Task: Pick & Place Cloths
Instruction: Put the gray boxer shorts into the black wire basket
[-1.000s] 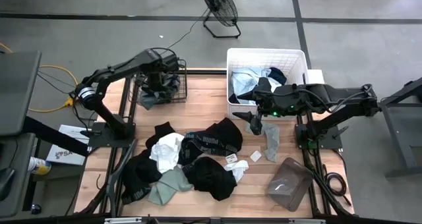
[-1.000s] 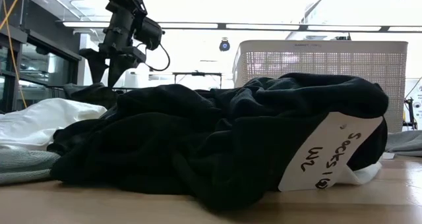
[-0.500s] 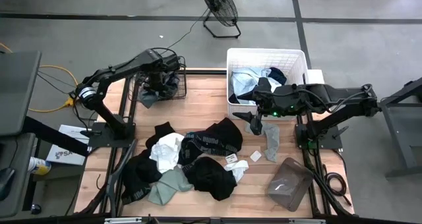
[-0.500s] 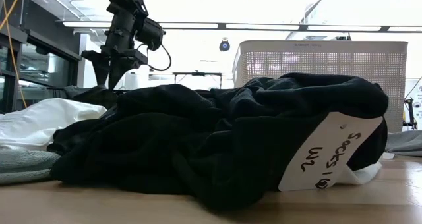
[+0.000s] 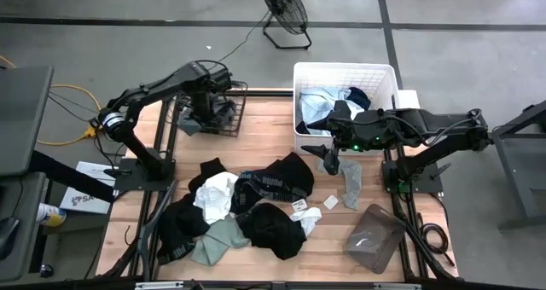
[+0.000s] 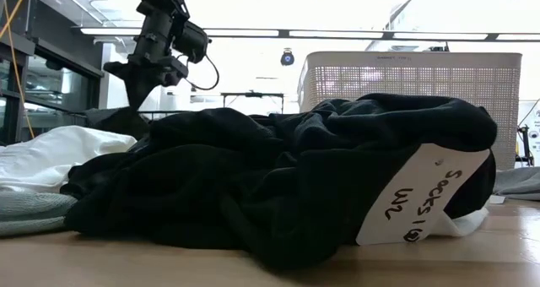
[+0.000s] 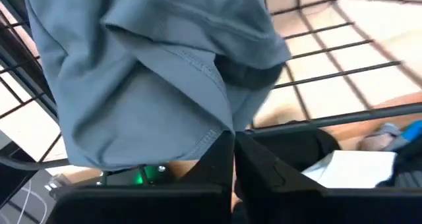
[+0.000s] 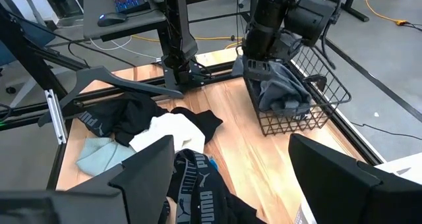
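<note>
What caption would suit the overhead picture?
Left gripper shut on a grey cloth in the black wire basket; right gripper open.

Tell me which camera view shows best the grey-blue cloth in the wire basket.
The left wrist view: the grey-blue cloth fills it, pinched by the shut left claw. The right wrist view shows it bunched in the black wire basket; the high view shows it small; the low view barely.

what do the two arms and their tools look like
Both arms are dark, nearly black, built of jointed tubular links. The left arm has a pale silver band near its lower joint. The right arm shows a small green light beside its tool. Each tool carries two flat, dark, angular fingers.
</note>
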